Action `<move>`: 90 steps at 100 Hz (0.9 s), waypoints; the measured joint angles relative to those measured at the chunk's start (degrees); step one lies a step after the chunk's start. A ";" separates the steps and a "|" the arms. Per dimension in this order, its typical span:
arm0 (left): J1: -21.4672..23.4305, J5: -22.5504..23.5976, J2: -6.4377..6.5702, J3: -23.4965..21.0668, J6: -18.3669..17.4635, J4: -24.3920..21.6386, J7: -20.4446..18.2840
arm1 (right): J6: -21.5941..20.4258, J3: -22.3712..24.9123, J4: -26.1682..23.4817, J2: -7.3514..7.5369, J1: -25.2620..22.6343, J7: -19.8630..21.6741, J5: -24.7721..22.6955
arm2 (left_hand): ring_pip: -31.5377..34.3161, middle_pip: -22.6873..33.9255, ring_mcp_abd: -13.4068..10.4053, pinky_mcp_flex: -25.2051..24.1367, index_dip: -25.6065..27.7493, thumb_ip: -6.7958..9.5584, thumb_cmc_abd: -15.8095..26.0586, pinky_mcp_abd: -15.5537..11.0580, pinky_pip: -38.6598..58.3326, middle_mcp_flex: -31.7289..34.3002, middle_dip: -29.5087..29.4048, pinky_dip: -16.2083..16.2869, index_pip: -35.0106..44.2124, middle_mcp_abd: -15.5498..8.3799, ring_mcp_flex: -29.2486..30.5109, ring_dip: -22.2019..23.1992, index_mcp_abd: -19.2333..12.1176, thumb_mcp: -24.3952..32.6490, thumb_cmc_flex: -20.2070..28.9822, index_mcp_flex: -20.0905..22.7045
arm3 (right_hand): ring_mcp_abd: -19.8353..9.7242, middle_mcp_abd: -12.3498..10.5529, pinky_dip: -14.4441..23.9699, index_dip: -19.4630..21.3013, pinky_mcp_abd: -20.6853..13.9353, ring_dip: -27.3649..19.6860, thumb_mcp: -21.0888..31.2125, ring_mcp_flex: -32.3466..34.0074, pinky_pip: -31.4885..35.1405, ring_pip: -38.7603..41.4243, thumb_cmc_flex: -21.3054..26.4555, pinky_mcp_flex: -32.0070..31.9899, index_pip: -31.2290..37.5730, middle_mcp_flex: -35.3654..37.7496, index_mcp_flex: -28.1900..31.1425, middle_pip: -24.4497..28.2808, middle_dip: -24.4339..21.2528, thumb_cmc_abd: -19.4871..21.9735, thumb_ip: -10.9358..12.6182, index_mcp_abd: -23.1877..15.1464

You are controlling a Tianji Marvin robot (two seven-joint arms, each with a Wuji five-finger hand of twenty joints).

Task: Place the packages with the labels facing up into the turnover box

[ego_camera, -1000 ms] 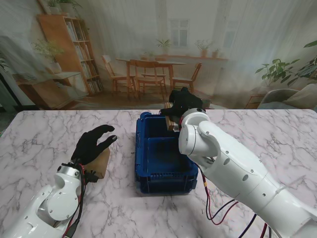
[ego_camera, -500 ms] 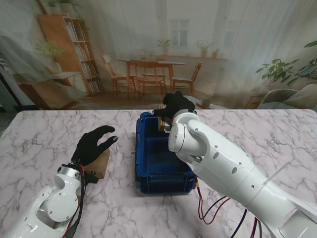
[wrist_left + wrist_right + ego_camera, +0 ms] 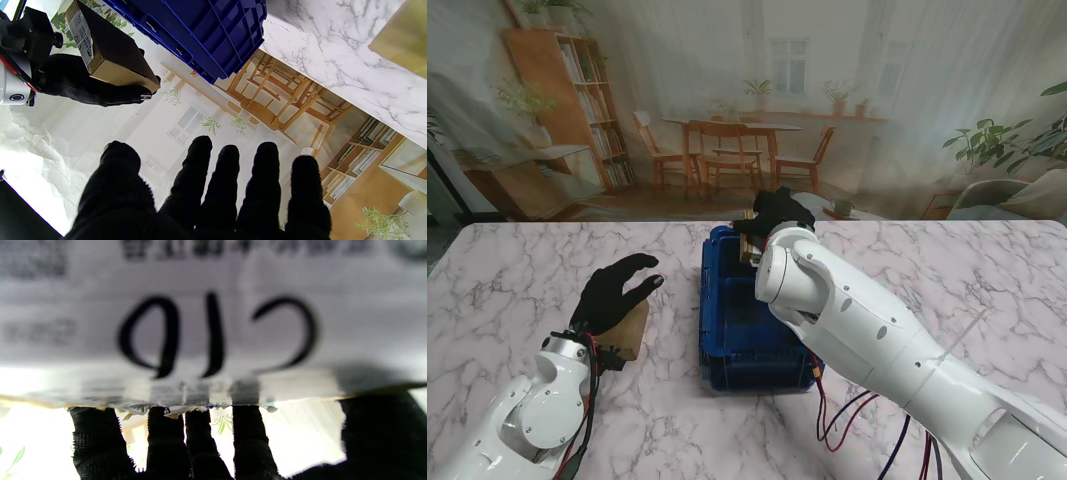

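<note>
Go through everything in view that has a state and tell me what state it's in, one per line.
right hand: shut on the held package, over the box's far end
held package: lifted off the table, white label showing
left hand: open, fingers spread, holding nothing
second package: on the table, partly under the left hand
turnover box: open-topped, upright on the table

Surface (image 3: 517,270): white marble look with grey veins. Blue box (image 3: 742,340) sits on it, near middle. Brown package (image 3: 630,330) lies on it left of box, a bit apart, partly hidden under left robot hand (image 3: 612,290). Cables (image 3: 857,425) trail on it at right, nearer to me.
</note>
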 measured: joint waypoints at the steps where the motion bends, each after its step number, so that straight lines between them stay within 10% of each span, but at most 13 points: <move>1: 0.00 0.00 0.00 0.00 0.00 0.00 0.00 | 0.01 0.00 0.08 -0.03 0.00 -0.07 0.03 | 0.00 0.00 0.00 0.00 0.00 0.00 0.00 0.00 0.00 0.00 0.00 0.00 0.00 0.00 0.00 0.00 0.00 0.00 0.00 0.00 | 0.01 0.00 0.13 0.00 0.00 0.00 -0.27 -0.05 0.10 0.00 0.00 -0.01 -0.66 0.00 -0.29 0.00 0.00 0.00 0.00 0.01; 90: -0.20 -0.14 0.00 0.10 -0.60 0.38 -0.04 | -0.28 -3.02 7.70 -2.62 2.68 -0.94 3.94 | 0.00 0.00 0.00 0.00 0.00 0.00 0.00 0.00 0.00 0.00 0.00 0.00 0.00 0.00 0.00 0.00 0.00 0.00 0.00 0.00 | 2.00 0.08 4.48 -2.93 -3.52 -2.17 -4.41 -5.56 8.21 -2.05 -4.86 -8.93 -10.93 0.00 -8.99 -12.18 -4.74 0.67 -1.50 1.58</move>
